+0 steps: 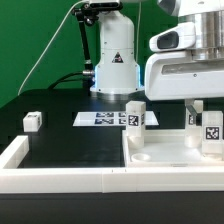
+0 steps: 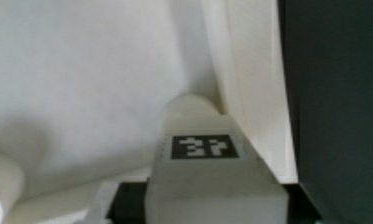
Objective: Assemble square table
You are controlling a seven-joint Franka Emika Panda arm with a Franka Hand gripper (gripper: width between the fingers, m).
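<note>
The black table (image 1: 60, 140) fills most of the exterior view, and the white robot arm (image 1: 115, 60) rises from it at the upper centre of the frame. The square table's slab (image 1: 165, 152) lies flat in the lower right. Its raised edges face up and a round corner socket (image 1: 140, 156) shows near its front on the exterior view's left. The long low border wall (image 1: 60, 180) runs across the bottom of the frame and turns up along the left side. The marker board (image 1: 100, 119) lies flat at mid-frame, between the arm's base and the slab.

The gripper (image 1: 205, 118) hangs at the upper right, over the slab's near corner on the exterior view's right. Its jaws are clamped on the held leg (image 1: 210, 128), which is upright with its tag toward the camera. In the wrist view this leg fills the gap between the dark fingers (image 2: 130, 205) and sits just beside the slab's raised edge. Whether its lower end touches the slab cannot be told.

A second leg (image 1: 135, 115) stands upright at the slab's far corner on the exterior view's left. A third leg (image 1: 33, 121) lies loose at mid-left, well apart from the slab.
</note>
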